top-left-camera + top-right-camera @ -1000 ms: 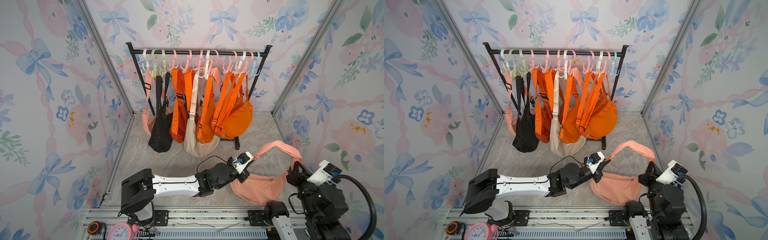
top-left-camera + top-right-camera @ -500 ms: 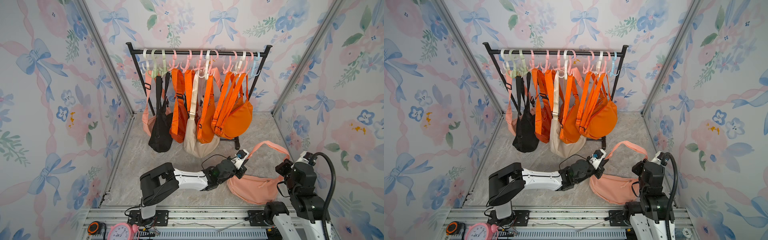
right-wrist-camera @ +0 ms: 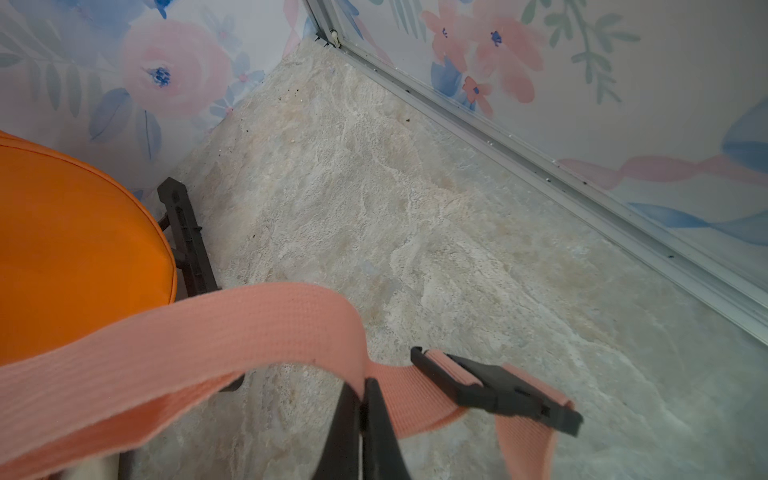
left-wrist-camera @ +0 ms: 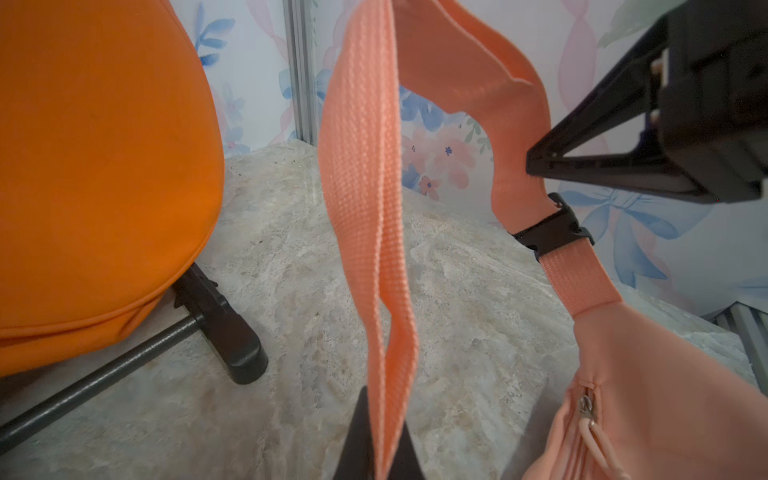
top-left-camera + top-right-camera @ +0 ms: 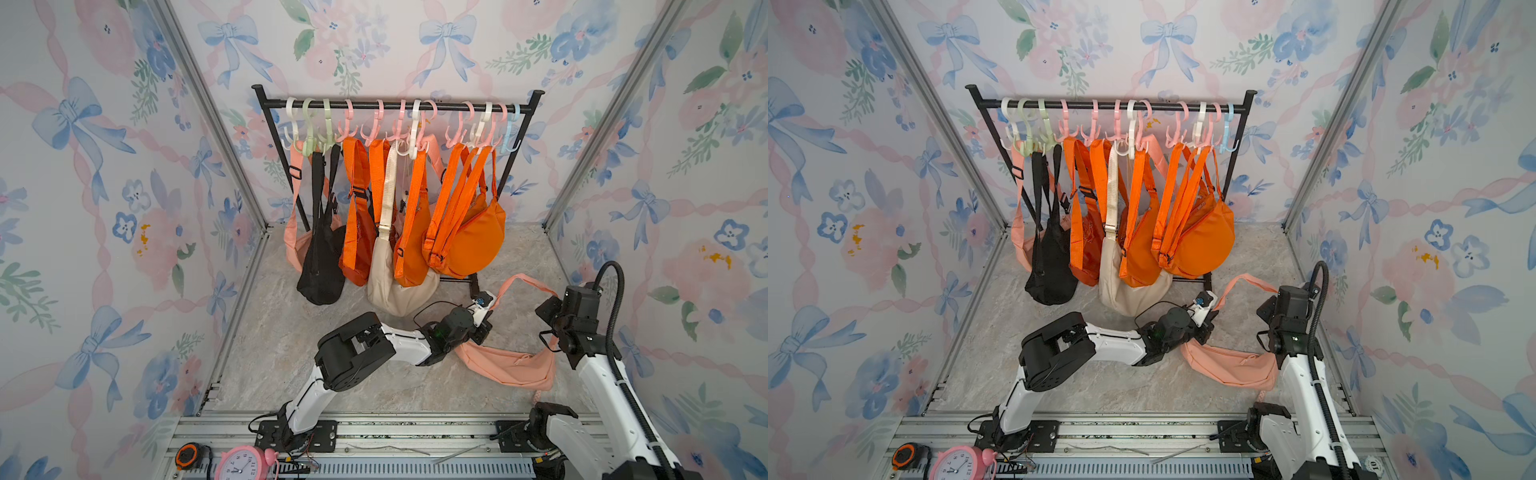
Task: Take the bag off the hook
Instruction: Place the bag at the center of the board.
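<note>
My left gripper (image 4: 382, 411) and right gripper (image 3: 360, 390) stay pinched on the woven strap (image 5: 524, 281) of the peach fabric sling bag (image 5: 507, 366), which has sagged flatter onto the marbled floor (image 5: 274, 332).

The bag (image 5: 507, 368) is a peach-pink crescent sling of soft fabric. It lies slumped on the tabletop (image 5: 291, 353) in front of the rack (image 5: 395, 107), just beyond that rack's foot (image 4: 237, 345), and hangs from none of the plastic hooks (image 5: 457, 129) on the rack's rail. Its woven strap (image 5: 524, 281), of the same colour, rises from the end of the body nearer the rack, arches up in a loop and comes down toward the other end (a black plastic buckle (image 4: 552, 229) sits on it close to the body). A small zip pull (image 4: 586, 405) shows at the body's upper edge.
</note>
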`<action>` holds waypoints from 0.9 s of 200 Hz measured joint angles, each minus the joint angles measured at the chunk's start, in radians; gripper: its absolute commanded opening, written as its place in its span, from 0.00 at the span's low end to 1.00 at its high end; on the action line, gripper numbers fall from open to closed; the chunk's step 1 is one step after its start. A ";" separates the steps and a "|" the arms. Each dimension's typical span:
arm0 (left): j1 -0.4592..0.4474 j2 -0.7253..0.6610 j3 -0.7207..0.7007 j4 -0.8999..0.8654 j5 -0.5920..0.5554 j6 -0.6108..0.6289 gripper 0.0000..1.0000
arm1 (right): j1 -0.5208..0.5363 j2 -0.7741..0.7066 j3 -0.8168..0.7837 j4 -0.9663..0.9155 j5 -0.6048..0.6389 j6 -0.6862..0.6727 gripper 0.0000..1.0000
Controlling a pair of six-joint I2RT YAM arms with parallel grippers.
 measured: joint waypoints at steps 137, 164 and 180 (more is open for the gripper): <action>0.034 0.122 0.148 -0.053 -0.037 0.006 0.64 | -0.034 0.207 -0.041 0.241 -0.042 0.020 0.61; 0.037 0.100 0.136 -0.065 -0.059 0.024 0.68 | -0.037 0.216 -0.041 0.257 -0.066 0.014 0.80; 0.038 0.061 0.117 -0.071 -0.062 0.032 0.67 | -0.038 0.217 -0.041 0.267 -0.083 0.011 0.84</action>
